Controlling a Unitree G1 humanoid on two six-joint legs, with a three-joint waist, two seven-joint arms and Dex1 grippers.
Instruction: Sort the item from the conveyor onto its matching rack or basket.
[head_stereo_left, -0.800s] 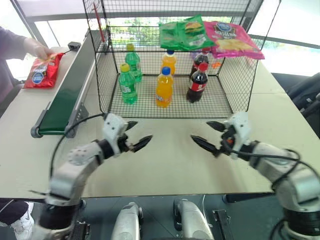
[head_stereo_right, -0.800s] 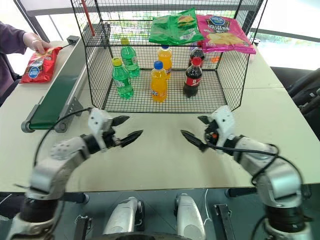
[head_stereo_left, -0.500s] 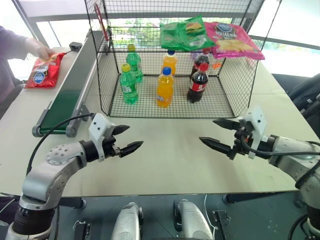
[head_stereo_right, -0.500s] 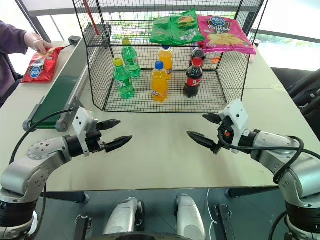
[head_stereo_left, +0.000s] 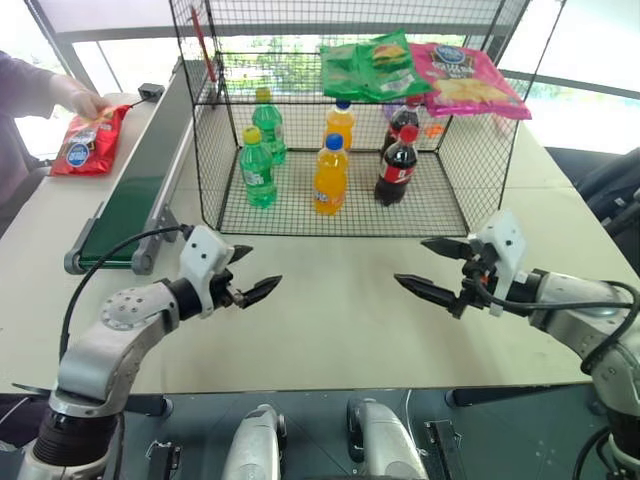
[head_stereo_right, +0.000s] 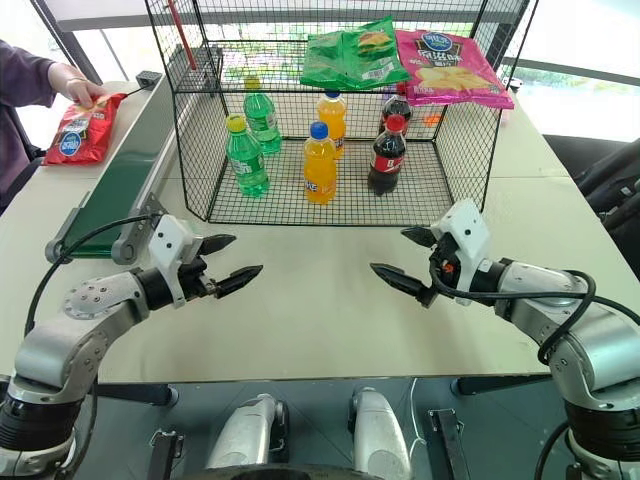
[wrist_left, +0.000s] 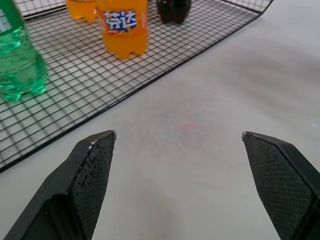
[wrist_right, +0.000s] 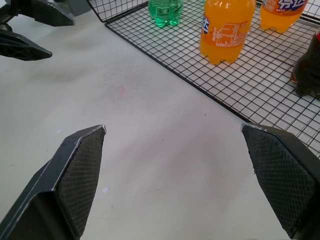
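We see the red bag (head_stereo_left: 87, 141) lying flat on the table (head_stereo_left: 340, 320) at the far left, at about 10 o'clock from the table's middle, just to the left of the conveyor (head_stereo_left: 128, 210) and not on the belt. A person's hand (head_stereo_left: 86, 103) rests on the bag's far end. The conveyor runs away from us along the left side of the cage (head_stereo_left: 340, 130), its near roller end at about 9 o'clock. The cage stands at 12 o'clock, open toward us, with 6 bottles upright on its mesh floor: 2 green bottles (head_stereo_left: 256, 167) on the left, 2 orange bottles (head_stereo_left: 328, 175) in the middle and 2 cola bottles (head_stereo_left: 396, 166) on the right, if we count the partly hidden rear one. On its flat top shelf lie a green bag (head_stereo_left: 370, 68) and, touching it on the right, a pink bag (head_stereo_left: 462, 80). Our left gripper (head_stereo_left: 245, 273) hovers above the bare table at about 8 o'clock, its fingers spread wide with nothing between them. Our right gripper (head_stereo_left: 432, 268) hovers at about 4 o'clock, its fingers also spread wide and empty. The 2 grippers point toward each other, well apart, both near the cage's front edge and well away from the red bag.
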